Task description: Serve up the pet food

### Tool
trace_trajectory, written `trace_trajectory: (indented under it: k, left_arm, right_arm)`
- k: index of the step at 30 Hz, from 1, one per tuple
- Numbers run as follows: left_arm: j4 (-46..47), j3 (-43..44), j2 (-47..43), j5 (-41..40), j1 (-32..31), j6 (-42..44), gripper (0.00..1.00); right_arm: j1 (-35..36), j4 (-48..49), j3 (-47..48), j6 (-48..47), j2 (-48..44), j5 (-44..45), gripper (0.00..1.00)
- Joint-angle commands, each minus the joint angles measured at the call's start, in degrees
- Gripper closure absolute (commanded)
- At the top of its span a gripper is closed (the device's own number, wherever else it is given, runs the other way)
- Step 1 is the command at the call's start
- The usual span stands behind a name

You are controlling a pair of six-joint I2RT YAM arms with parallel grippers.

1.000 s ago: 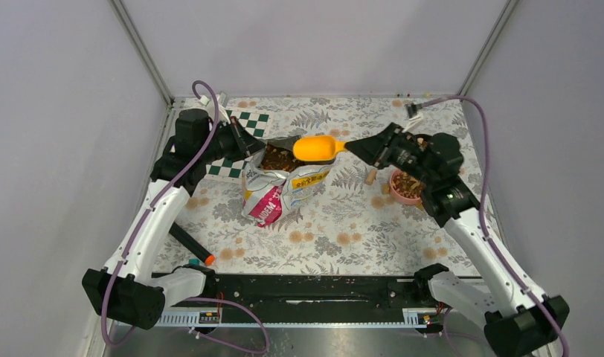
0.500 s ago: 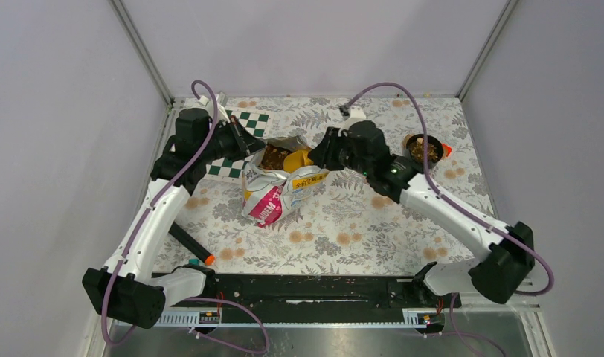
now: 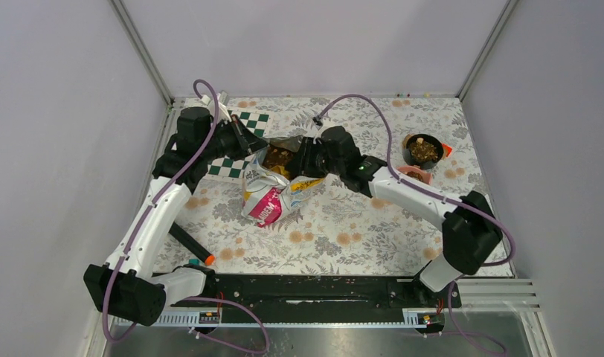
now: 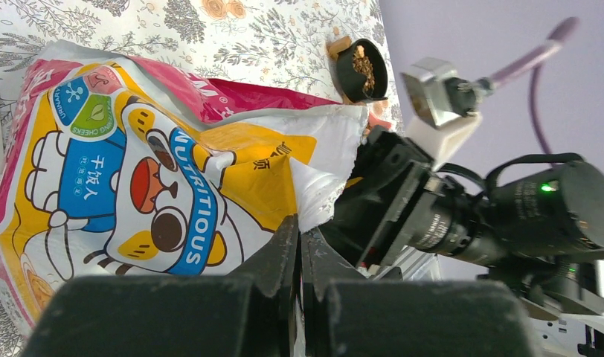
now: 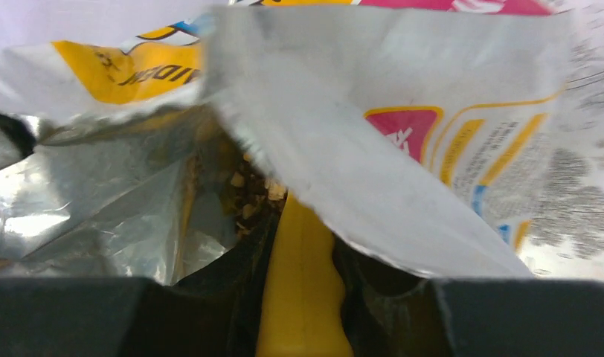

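One bag (image 3: pixel 273 195), one scoop (image 5: pixel 299 312), one black bowl (image 3: pixel 408 149), one pink bowl (image 3: pixel 415 172) on my bench (image 3: pixel 344 223).
A second ago the scoop hung over the bag; now it's down in the kibble (image 5: pixel 251 197) inside. My left tool (image 4: pixel 300 242) pinches the bag's rim, and my right tool (image 5: pixel 303 249) clamps the scoop's handle. More kibble sits in the black bowl, far right.

Left of centre toward the tabletop's (image 3: pixel 336 223) far edge, the pet food bag (image 3: pixel 273 197) lay open, brown kibble (image 3: pixel 275 156) showing. The left hand (image 3: pixel 253 149) pinched its rim; the right hand (image 3: pixel 303 160) reached into its mouth, a sliver of yellow scoop (image 3: pixel 284 169) beside it. A black bowl (image 3: pixel 408 152) of kibble sat near the far right corner.
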Motion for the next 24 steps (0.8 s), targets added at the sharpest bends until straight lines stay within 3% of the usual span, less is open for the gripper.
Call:
trace_trajectory:
  k: [1,9,24]
  left_arm:
    - [3.94,1.37,-0.68,3.08,-0.17,-1.12,1.0]
    - [3.7,0.78,-1.12,2.51,-0.22,-0.43,1.0]
    - [0.05,2.98,-2.6,-4.89,-0.2,2.77,1.0]
  right_arm:
    - [1.04,12.65,-3.56,12.91,3.74,-15.28,1.0]
    - [0.57,17.73,-5.01,18.8,-2.11,-13.77,1.0]
    - [-6.06,5.29,-8.91,15.3,-19.82,-3.75,1.0]
